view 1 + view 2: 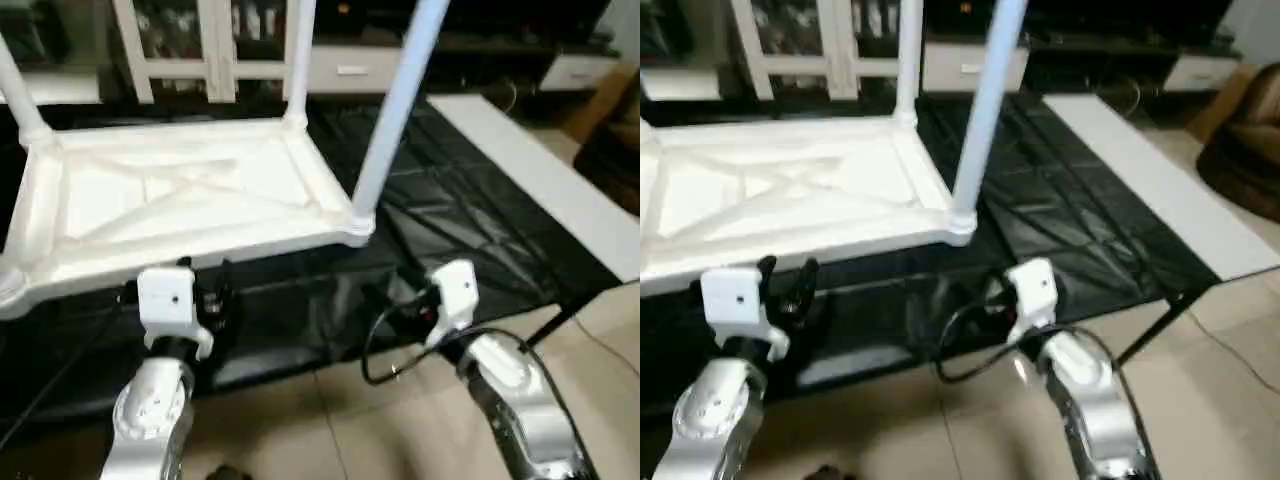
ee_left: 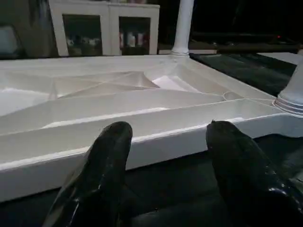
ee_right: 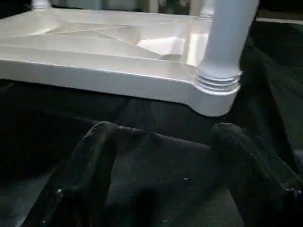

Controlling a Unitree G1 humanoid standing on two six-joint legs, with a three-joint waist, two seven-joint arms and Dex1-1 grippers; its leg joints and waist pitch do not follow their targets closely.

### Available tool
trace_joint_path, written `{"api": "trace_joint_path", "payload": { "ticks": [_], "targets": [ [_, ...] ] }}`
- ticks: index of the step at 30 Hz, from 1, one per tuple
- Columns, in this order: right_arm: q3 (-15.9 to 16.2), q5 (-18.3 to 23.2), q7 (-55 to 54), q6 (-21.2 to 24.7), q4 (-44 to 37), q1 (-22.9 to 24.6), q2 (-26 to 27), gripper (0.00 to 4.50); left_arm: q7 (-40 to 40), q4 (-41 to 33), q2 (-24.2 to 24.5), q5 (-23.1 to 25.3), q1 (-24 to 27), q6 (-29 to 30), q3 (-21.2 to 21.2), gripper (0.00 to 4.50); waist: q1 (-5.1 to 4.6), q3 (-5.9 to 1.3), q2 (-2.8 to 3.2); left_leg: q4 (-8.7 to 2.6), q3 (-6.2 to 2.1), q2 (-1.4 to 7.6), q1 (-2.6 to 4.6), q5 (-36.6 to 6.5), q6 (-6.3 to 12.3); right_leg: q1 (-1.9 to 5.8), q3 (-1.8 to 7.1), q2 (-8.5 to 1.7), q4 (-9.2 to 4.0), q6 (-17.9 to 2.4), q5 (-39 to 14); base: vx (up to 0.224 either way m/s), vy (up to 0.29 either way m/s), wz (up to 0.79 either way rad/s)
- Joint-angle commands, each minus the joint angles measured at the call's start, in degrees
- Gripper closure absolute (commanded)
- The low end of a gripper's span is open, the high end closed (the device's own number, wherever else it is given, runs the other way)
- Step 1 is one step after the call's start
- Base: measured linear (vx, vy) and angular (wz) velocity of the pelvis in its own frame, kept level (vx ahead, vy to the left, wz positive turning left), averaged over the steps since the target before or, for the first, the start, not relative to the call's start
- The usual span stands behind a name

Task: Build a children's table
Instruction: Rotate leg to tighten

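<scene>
The children's table lies upside down on a black worktable [image 1: 450,210]. Its white top [image 1: 170,190] shows the X-ribbed underside. Three white legs stand upright in corner sockets: near right [image 1: 395,110], far right [image 1: 298,60] and far left [image 1: 15,95]. The near left corner runs off the picture's edge. My left gripper [image 1: 787,280] is open and empty just in front of the top's near rim [image 2: 156,142], apart from it. My right gripper [image 3: 165,156] is also open and empty, low in front of the near right corner socket [image 3: 220,90], not touching it.
A white cabinet [image 1: 200,50] stands behind the worktable. A long white board [image 1: 540,170] lies along the worktable's right side, with a brown seat [image 1: 610,140] beyond it. A black cable [image 1: 385,350] loops by my right wrist. Tiled floor [image 1: 330,430] is below.
</scene>
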Motion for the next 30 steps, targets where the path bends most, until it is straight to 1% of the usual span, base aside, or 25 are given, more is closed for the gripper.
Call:
{"api": "trace_joint_path", "payload": {
  "ticks": [1,2,3,4,5,6,7,9,11,12,13,14,15,17,19,20,21,23,24,25,26,27,28,29,30],
  "targets": [
    [-0.34,-0.38,-0.05,-0.49,-0.19,0.10,-0.36,1.10,0.31,-0.99,-0.48,-0.99,0.05,2.43,0.54,1.67,-1.69,-2.88,2.30,-9.20,-11.70,8.90,6.46,6.40,20.20,-5.54,10.84,0.17,7.17,-1.88,-8.75,0.027,-0.168,0.55],
    [-1.34,0.34,-0.70,-0.43,-0.17,0.33,0.21,1.10,-0.15,-0.53,-0.71,-2.94,-0.54,3.02,1.02,1.67,-3.65,-2.80,1.71,-8.45,-12.47,7.54,5.97,16.96,25.49,-6.52,13.19,-0.38,7.99,-1.08,-8.44,0.001,-0.221,0.53],
    [-2.61,1.46,-1.19,-0.29,-0.31,0.51,0.73,1.10,-0.29,-0.32,-0.15,-2.55,-0.85,2.75,0.84,1.67,-0.92,-1.98,1.55,-7.04,-12.52,3.60,5.08,28.34,27.93,-6.80,18.65,-2.73,4.52,-1.92,-2.69,-0.051,-0.228,0.55],
    [-2.95,1.86,-1.29,-0.37,-0.37,0.56,0.77,1.10,-0.42,-0.32,0.15,-2.16,-0.91,2.76,0.67,1.67,-0.40,-2.16,-1.36,-5.04,-8.59,-3.72,-0.45,22.32,22.12,-2.23,21.67,-7.25,-1.05,2.43,9.65,-0.051,-0.228,0.55],
    [-2.95,1.86,-1.29,-0.37,-0.37,0.56,0.77,1.10,-0.42,-0.32,0.15,-2.16,-0.91,2.76,0.67,1.67,1.02,-2.05,-2.27,-1.09,-6.28,-5.49,-3.24,15.02,20.79,0.18,21.98,-11.66,-4.08,8.41,13.83,-0.100,-0.190,0.56],
    [-2.93,1.90,-1.33,-0.42,-0.34,0.47,0.72,1.10,-0.49,-0.30,0.41,-1.87,-1.04,2.99,0.63,1.67,2.40,-2.85,-2.47,4.50,-4.91,-4.29,-4.36,1.09,11.64,0.36,21.94,-18.04,-6.23,21.26,18.07,-0.108,-0.104,0.37],
    [-2.75,1.63,-1.50,-0.58,-0.34,0.39,0.60,1.10,-0.49,-0.09,0.64,-1.37,-1.22,2.50,0.50,1.67,1.88,-2.68,-3.58,6.46,-3.89,-4.34,-4.88,-5.06,4.84,-0.20,19.51,-18.34,-5.90,26.41,24.28,-0.108,-0.104,0.37],
    [-2.05,0.59,-1.39,-1.36,-0.27,0.27,0.37,1.10,0.21,0.44,0.43,0.25,-1.68,2.19,0.31,1.67,2.81,-2.65,-3.49,5.03,-1.61,-4.10,-1.57,-5.83,-0.47,1.81,14.01,-17.40,-6.83,18.70,19.11,-0.079,0.003,0.25],
    [-1.87,0.37,-1.28,-1.63,-0.18,0.18,0.46,1.10,1.02,0.74,0.83,1.92,-1.88,1.59,-0.06,1.67,3.11,-2.43,-2.83,3.05,-1.78,-2.62,-1.20,-5.64,0.72,3.44,13.17,-18.36,-8.06,12.22,11.09,-0.052,0.072,0.39],
    [-1.60,-0.06,-1.24,-1.93,-0.05,0.00,0.61,1.10,1.64,1.05,1.47,3.62,-2.08,2.30,-0.68,1.67,3.33,-2.47,-1.77,-0.53,-2.32,-0.69,-1.52,-3.26,5.19,5.92,12.94,-17.27,-8.77,3.17,4.91,-0.004,0.159,0.66],
    [-1.45,-0.38,-1.39,-2.17,0.07,-0.18,0.82,1.10,2.08,1.04,2.31,5.33,-2.17,2.01,-1.33,1.67,2.58,-2.41,1.49,-6.75,-3.18,-0.10,0.92,5.33,10.50,7.00,8.34,-9.68,-6.39,-3.34,0.32,-0.004,0.159,0.66],
    [-1.36,-0.60,-1.54,-2.31,0.23,-0.42,1.02,1.10,2.20,1.08,2.78,6.06,-2.27,1.72,-1.68,1.67,1.21,-2.46,3.33,-8.93,-4.38,-1.16,5.84,9.70,12.64,3.73,6.27,-2.11,-2.34,-3.74,-0.66,-0.010,0.188,0.74],
    [-1.28,-0.75,-1.72,-2.47,0.44,-0.65,1.29,1.10,2.57,1.01,2.80,6.20,-2.23,1.66,-1.52,1.67,-0.66,-3.00,4.37,-7.97,-10.07,1.38,8.32,23.06,21.96,-2.80,10.30,2.24,5.35,-3.06,-0.71,-0.013,0.133,0.65],
    [-1.34,-0.70,-1.79,-2.70,0.75,-0.85,1.73,1.10,3.11,0.98,2.48,5.59,-2.15,1.78,-0.81,1.67,0.62,-3.52,4.79,-7.90,-16.13,4.67,8.81,49.35,18.29,-6.23,13.35,1.52,8.87,-1.91,-6.75,-0.012,0.100,0.60],
    [-1.58,-0.39,-1.70,-3.22,1.08,-1.00,2.20,1.10,3.05,0.95,1.91,3.66,-2.11,2.44,0.17,1.67,1.94,-3.39,5.24,-8.47,-16.13,3.41,6.22,47.29,7.39,-7.01,14.92,1.84,10.62,-0.17,-8.09,-0.053,0.056,0.62],
    [-2.96,1.29,-2.24,-2.92,1.31,-1.01,3.12,1.10,2.85,0.32,0.81,0.15,-1.64,4.09,2.27,1.67,2.43,-2.72,4.94,-10.55,-13.07,5.63,4.73,22.84,-1.30,-6.88,16.98,1.21,9.77,1.31,-5.15,-0.079,0.029,0.64],
    [-4.04,2.65,-2.68,-2.28,1.38,-0.96,3.70,1.10,2.86,-0.18,0.29,-1.49,-1.25,4.71,3.44,1.67,3.57,-1.69,3.76,-12.76,-10.71,5.63,2.76,1.67,2.25,-5.76,18.12,1.16,9.77,2.71,-2.94,-0.099,-0.054,0.59],
    [-4.85,3.33,-2.70,-2.59,1.47,-0.67,3.71,1.10,2.90,-0.63,0.08,-2.82,-0.59,5.65,5.29,1.67,4.80,-1.85,3.41,-13.11,-3.42,8.27,4.72,-12.93,7.45,-7.61,19.86,-0.20,7.71,3.04,-0.76,-0.089,-0.101,0.49],
    [-5.17,3.66,-2.41,-2.70,1.44,-0.31,3.51,1.10,2.86,-0.76,0.34,-2.45,-0.35,5.08,6.06,1.67,7.50,-1.19,-0.87,3.06,6.32,-3.03,5.89,-19.10,1.25,-12.94,29.87,-3.21,-7.61,11.09,-33.65,-0.026,-0.179,0.02],
    [-5.17,3.66,-2.41,-2.70,1.44,-0.31,3.51,1.10,2.86,-0.76,0.34,-2.45,-0.35,5.08,6.06,1.67,7.50,-1.19,-0.87,3.06,6.32,-3.03,5.89,-19.10,1.25,-12.94,29.87,-3.21,-7.61,11.09,-33.65,-0.026,-0.179,0.02],
    [-5.18,2.80,-2.81,-3.65,1.55,-0.21,3.34,1.10,3.60,-1.02,1.40,0.32,-0.38,5.37,5.44,1.67,9.67,-2.27,-2.15,3.57,2.65,-2.83,1.21,-11.50,0.90,-5.72,38.10,-5.91,-6.30,15.58,-45.83,0.037,-0.086,-0.41],
    [-5.12,1.50,-3.67,-4.41,1.63,-0.18,3.18,1.10,4.09,-0.93,2.62,2.90,-0.60,5.40,4.55,1.67,12.81,-2.05,-3.16,4.32,1.97,-5.73,2.27,-9.79,0.01,-5.04,42.42,-1.29,-5.73,17.88,-30.94,0.021,-0.010,-0.30],
    [-5.00,-0.21,-5.07,-5.57,1.76,-0.17,2.99,1.10,3.47,-0.02,3.82,4.37,-1.50,4.84,3.27,1.67,12.17,-1.43,-3.44,3.78,-0.70,-6.07,-0.27,-7.98,3.45,-2.68,41.00,-2.70,-3.74,14.31,-16.25,0.021,-0.010,-0.30],
    [-5.00,-0.27,-5.12,-5.63,1.76,-0.17,2.98,1.10,3.43,0.03,3.85,4.40,-1.54,4.82,3.22,1.67,12.48,-2.26,-2.45,2.21,-1.99,-5.91,1.29,-3.77,3.44,-3.10,39.80,-1.56,-3.29,11.35,-4.07,-0.063,0.027,0.20],
    [-6.06,-0.11,-6.75,-6.76,1.92,0.22,3.63,1.10,1.54,2.47,4.34,3.79,-3.58,4.07,1.58,1.67,10.19,-3.22,1.80,-6.61,-3.79,-2.40,5.78,3.08,0.68,-4.18,32.51,4.92,-0.20,4.58,17.93,-0.074,0.111,0.23]
  ]
}}
